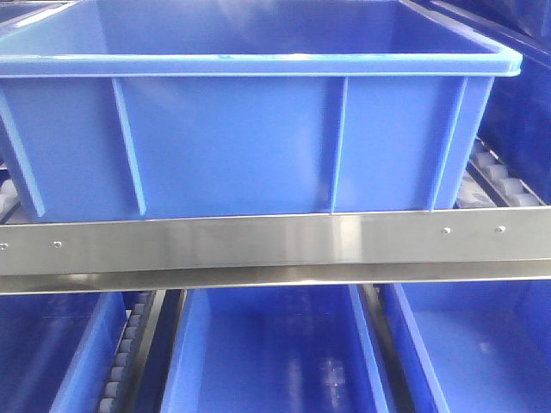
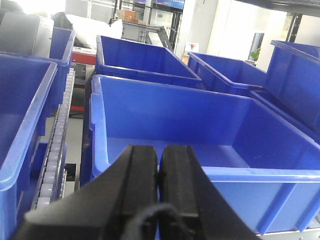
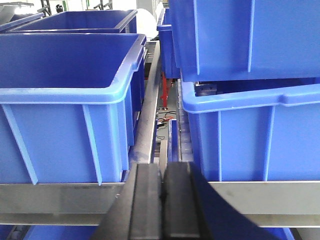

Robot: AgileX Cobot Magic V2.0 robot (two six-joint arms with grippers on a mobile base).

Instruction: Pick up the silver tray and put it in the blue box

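Shelving: steel front rail [image 1: 275, 245] holds rows of blue crates on roller tracks, apparently so crates slide forward.
Blue box [image 1: 258, 138]: large, ribbed, thick rolled rim, resting against the rail; interior looks empty in the left wrist view.
Silver tray: not visible in any view.
Left gripper [image 2: 159, 175]: pads pressed together, holding nothing, just before the box.
Right gripper [image 3: 162, 195]: pads together, empty, aimed between two crates.

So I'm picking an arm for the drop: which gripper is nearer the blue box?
Left, probably. The left gripper hangs shut at the blue box near rim; the right gripper, also shut, sits lower, off its corner.
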